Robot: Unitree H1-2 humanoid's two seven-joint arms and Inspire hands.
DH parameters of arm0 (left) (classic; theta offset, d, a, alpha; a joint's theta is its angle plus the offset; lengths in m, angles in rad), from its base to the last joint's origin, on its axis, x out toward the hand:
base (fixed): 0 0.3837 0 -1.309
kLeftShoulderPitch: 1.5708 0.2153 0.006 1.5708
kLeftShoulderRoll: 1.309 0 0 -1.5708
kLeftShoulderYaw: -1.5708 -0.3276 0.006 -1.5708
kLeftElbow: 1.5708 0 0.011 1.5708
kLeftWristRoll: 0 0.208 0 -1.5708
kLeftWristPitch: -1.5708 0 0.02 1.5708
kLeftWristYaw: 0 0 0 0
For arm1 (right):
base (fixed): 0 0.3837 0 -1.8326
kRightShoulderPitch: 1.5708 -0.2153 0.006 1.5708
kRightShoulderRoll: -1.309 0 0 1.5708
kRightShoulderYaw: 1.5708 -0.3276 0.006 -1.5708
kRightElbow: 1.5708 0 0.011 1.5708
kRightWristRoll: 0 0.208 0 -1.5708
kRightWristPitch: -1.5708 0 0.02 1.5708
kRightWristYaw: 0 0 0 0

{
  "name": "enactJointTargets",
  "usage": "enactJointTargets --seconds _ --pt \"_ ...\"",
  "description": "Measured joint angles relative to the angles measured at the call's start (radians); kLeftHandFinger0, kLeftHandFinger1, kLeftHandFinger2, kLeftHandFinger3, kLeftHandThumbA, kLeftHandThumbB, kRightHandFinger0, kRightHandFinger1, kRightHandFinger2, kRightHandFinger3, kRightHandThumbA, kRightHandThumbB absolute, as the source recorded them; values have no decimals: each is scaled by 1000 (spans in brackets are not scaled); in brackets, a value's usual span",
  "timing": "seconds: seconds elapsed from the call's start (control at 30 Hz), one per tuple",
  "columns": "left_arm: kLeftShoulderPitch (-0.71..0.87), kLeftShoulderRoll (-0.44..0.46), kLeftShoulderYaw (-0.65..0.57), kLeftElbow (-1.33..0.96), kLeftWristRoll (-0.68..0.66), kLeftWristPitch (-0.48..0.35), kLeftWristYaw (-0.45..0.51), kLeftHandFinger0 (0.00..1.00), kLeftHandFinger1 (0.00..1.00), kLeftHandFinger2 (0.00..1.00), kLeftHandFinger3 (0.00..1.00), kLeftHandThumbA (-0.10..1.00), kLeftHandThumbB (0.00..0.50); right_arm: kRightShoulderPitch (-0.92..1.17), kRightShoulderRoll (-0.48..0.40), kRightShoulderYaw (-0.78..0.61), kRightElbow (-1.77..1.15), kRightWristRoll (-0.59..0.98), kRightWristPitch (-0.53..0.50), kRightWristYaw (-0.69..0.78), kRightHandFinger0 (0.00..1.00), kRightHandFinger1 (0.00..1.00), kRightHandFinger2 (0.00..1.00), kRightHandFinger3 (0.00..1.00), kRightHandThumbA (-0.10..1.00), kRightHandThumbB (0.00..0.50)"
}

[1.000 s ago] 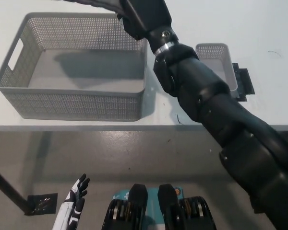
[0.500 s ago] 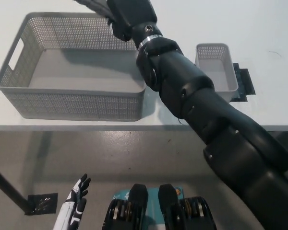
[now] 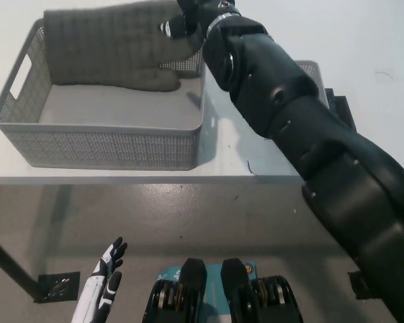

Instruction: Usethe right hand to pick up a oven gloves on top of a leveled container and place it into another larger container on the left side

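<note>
Upper left of frame: we logged the large grey mesh container (image 3: 108, 145) on the white table (image 3: 363, 60).
Oven glove (image 3: 104, 47): we saw it draped across that container's far rim.
Right hand (image 3: 188, 20): we recorded it open at the glove's finger end.
Left hand (image 3: 106, 272): lower left, fingers spread, holding nothing.
Small container (image 3: 313, 67): upper right, mostly hidden by the right arm.

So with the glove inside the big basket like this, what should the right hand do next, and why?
Probably move away from the glove. The right hand is open at the oven glove's finger end, and the glove already hangs inside the large basket, draped toward its far wall above the floor. The left hand rests low, open.
</note>
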State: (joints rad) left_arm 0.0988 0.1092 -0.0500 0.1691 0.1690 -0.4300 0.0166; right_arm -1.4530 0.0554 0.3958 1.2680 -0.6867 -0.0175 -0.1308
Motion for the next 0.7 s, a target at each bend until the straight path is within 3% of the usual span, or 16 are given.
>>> enactJointTargets --seconds 0.13,0.23,0.27,0.4,0.5,0.53,0.7 --pt "0 0 0 0 0 2 0 1000 1000 1000 1000 1000 104 20 -9 -68 -56 62 1 97 1000 1000 1000 1000 1000 500" --pt "0 0 0 1 0 2 0 1000 1000 1000 1000 1000 120 47 -20 -120 -144 113 6 155 1000 1000 1000 1000 1000 451" --pt "0 0 0 2 0 2 0 1000 1000 1000 1000 1000 115 59 -25 -144 -187 135 7 174 1000 1000 1000 1000 1000 475" --pt "-1 0 0 5 0 2 0 1000 1000 1000 1000 1000 98 107 -38 -208 -329 194 12 208 1000 1000 1000 1000 1000 382" --pt "-1 0 0 7 0 2 0 1000 1000 1000 1000 1000 92 154 -44 -244 -430 233 22 223 1000 1000 1000 1000 1000 391" --pt "-1 0 0 7 0 2 0 1000 1000 1000 1000 1000 92 161 -45 -249 -443 237 24 225 1000 1000 1000 1000 1000 417" --pt "-1 0 0 10 0 2 0 1000 1000 1000 1000 1000 118 251 -67 -301 -603 283 44 237 1000 1000 1000 1000 1000 381"
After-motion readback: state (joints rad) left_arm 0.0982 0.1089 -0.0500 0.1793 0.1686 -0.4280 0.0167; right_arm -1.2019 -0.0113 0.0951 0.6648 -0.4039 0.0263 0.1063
